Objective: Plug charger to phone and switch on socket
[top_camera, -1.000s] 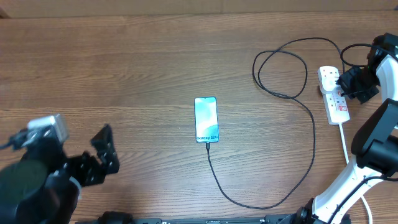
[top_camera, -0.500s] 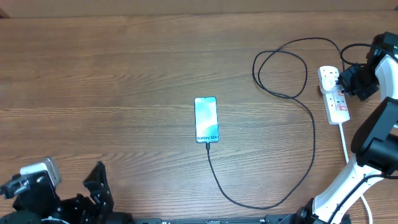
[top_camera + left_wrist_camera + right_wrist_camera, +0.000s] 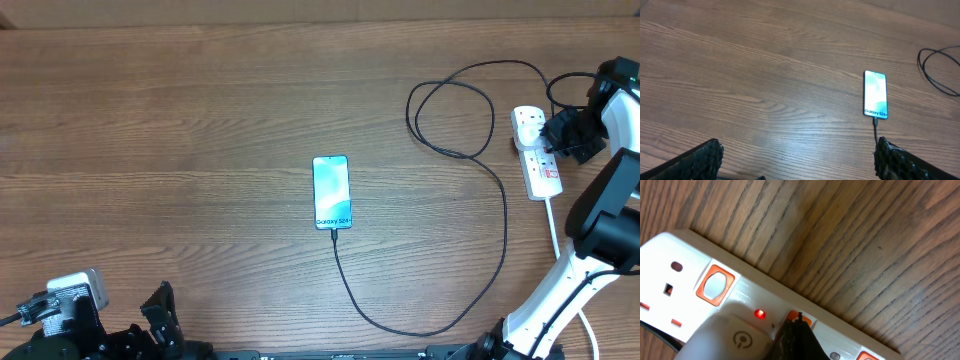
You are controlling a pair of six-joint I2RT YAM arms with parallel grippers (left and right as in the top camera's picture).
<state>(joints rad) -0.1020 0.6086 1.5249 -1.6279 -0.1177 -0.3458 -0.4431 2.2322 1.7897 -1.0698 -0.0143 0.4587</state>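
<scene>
The phone lies flat mid-table, its blue-teal screen lit. It also shows in the left wrist view. The black charger cable is plugged into its near end and loops right to the white socket strip. My right gripper is shut, and its dark tip rests on an orange switch of the strip. A red light glows beside a pale plug body. My left gripper is open and empty, raised at the front left, far from the phone.
The strip's thick white cord runs toward the front right, beside the right arm's base. A second orange switch and an unused outlet sit further along the strip. The table is bare wood.
My left arm has drawn back toward the front left edge and is now mostly out of the overhead view. The right gripper has stayed on the strip. Phone and cable have not moved.
</scene>
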